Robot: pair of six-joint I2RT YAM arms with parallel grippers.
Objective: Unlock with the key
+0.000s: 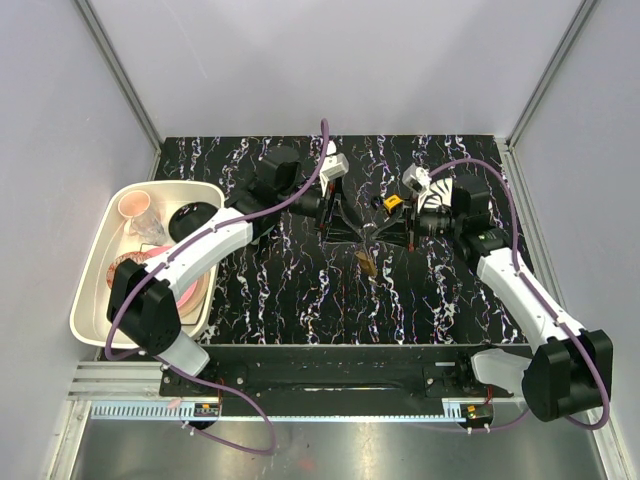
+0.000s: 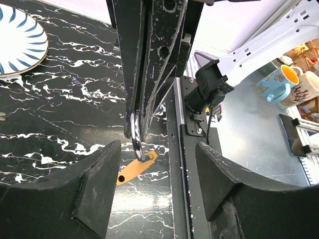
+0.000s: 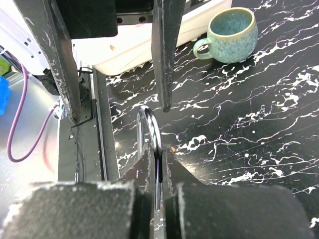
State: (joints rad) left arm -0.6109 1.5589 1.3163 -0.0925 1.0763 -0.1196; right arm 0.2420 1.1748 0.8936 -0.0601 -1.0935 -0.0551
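The step in hand seems to be passing a small object from one arm to the other. The right gripper (image 3: pixel 158 152) has its jaws clenched on its metal loop, held above the middle of the table (image 2: pixel 60 99). A brass-coloured piece hangs from the loop; what it is cannot be told. The left gripper (image 2: pixel 158 147) is released, its jaws on either side of the piece. Next it probably must close on the piece squarely.
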